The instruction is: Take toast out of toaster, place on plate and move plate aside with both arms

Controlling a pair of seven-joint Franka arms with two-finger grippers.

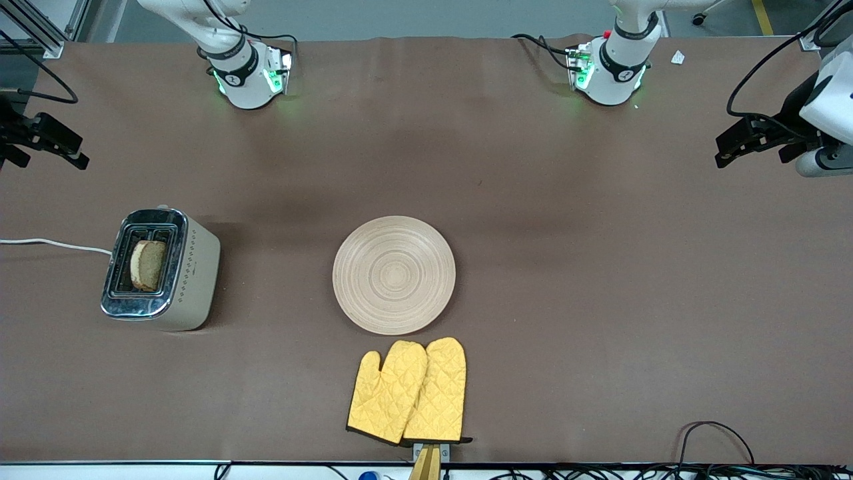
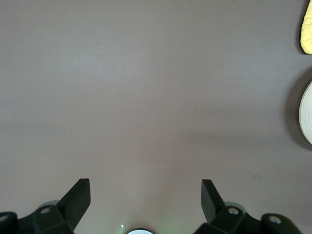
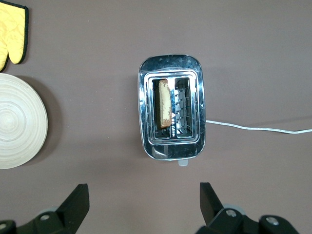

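Note:
The toast stands upright in one slot of the chrome and cream toaster toward the right arm's end of the table. The right wrist view shows the toast edge-on in the toaster. The round beige wooden plate lies bare at mid-table; it also shows in the right wrist view and at the edge of the left wrist view. My right gripper hangs open and empty, raised above its end of the table. My left gripper hangs open and empty over bare table at its own end.
Two yellow quilted oven mitts lie beside the plate, nearer to the front camera; they also show in the right wrist view and the left wrist view. A white cord runs from the toaster off the table's end.

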